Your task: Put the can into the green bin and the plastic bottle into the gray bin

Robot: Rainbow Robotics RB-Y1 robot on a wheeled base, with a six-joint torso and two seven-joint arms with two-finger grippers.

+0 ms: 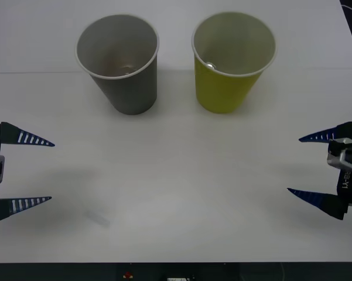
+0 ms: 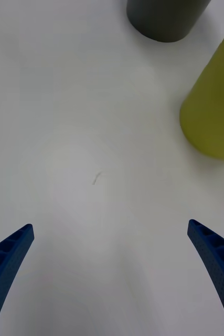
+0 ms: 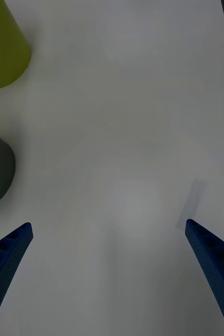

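- Gray bin (image 1: 120, 64) and green bin (image 1: 231, 61) are standing upright side by side at the far part of the white table (image 1: 176, 193), mouths facing up, long axes vertical, narrow bases on the table.
- A small silver bit, likely the can (image 1: 210, 65), is showing inside the green bin against its wall; which way it points cannot be told.
- Something faint is lying at the bottom of the gray bin; unclear what.
- Left gripper (image 1: 32, 171) is hovering at the table's left edge, fingers spread wide, holding nothing.
- Right gripper (image 1: 307, 167) is hovering at the right edge, fingers wide apart, touching nothing.
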